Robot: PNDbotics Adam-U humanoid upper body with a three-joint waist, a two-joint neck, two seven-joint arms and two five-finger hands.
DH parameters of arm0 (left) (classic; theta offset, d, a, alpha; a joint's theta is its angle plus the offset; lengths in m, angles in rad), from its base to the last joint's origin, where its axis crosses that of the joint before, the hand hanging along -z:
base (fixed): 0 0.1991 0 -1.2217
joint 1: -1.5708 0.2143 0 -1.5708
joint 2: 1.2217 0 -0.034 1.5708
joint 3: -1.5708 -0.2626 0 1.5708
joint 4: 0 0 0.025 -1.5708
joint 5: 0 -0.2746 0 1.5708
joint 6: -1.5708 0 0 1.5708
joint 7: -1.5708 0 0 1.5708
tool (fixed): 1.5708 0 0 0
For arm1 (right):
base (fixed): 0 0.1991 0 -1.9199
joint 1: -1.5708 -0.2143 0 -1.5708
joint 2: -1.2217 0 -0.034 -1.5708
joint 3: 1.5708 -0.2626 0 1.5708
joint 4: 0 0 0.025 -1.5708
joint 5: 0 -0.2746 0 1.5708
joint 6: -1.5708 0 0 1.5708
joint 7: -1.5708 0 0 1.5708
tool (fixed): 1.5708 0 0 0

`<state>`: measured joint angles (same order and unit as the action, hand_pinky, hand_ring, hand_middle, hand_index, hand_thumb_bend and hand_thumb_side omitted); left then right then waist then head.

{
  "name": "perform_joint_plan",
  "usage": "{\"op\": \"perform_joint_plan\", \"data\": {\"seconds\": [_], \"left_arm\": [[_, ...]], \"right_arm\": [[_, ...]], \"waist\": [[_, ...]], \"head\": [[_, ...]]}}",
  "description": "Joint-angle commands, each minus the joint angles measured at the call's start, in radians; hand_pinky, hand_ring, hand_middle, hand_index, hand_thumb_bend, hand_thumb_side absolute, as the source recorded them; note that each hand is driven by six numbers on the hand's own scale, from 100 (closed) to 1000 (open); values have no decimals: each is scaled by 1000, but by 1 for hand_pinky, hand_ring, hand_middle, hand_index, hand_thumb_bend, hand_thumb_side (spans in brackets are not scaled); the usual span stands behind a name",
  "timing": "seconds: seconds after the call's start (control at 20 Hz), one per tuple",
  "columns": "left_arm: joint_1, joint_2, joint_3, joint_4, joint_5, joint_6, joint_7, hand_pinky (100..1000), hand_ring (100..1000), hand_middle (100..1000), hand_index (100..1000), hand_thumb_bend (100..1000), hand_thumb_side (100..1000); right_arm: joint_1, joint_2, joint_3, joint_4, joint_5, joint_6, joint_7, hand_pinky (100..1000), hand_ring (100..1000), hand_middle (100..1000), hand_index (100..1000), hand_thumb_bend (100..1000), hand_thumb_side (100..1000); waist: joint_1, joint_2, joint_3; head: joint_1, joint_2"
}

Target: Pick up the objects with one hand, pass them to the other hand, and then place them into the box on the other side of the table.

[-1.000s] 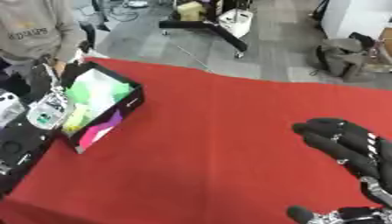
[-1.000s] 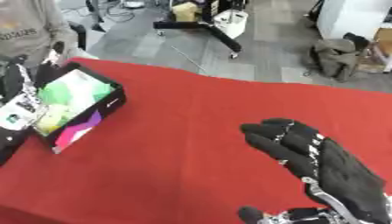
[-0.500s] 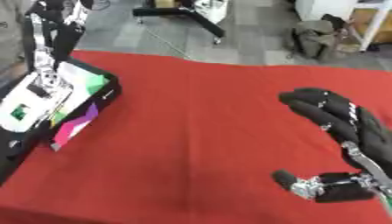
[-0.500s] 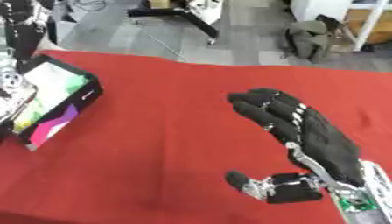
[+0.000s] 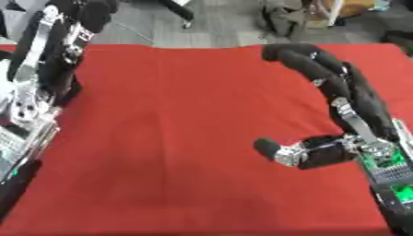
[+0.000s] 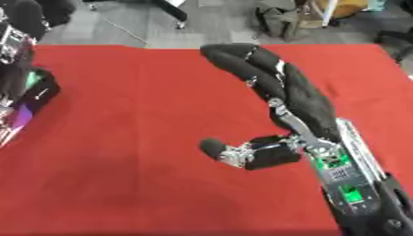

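I see the surface (image 5: pixel 185 138) covered in matt red cloth; my right hand (image 6: pixel 278 94) has matt black fingers (image 6: pixel 234 57) with silver metal joints.

Even, bright indoor light, soft blur throughout, faint shadows on the red tablecloth (image 5: pixel 185 138), edges perhaps slightly smeared

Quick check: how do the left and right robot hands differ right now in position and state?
The right robot hand lies out over the red table, while the left robot hand sits at the left edge by the box. The right robot hand is open and empty; whether the left robot hand holds anything cannot be made out. Both are black with silver parts.
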<state>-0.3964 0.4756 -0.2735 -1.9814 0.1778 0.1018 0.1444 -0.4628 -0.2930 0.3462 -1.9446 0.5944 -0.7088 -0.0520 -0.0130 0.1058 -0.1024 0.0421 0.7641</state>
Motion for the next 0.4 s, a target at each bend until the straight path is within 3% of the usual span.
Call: {"op": "perform_joint_plan", "data": {"seconds": [0.05,0.4], "left_arm": [[-1,-40,-28,-19,-3,-7,-42,859,773,660,739,705,743],[30,-97,-89,-19,-7,3,-94,864,771,642,728,694,746]], "right_arm": [[-21,-4,-1,-41,-47,6,22,837,822,888,999,358,307],[-43,-7,29,-55,-129,-4,80,840,820,885,998,342,308]], "waist": [[3,-12,-2],[7,-9,-2]], "head": [[-9,6],[-4,6]]}}
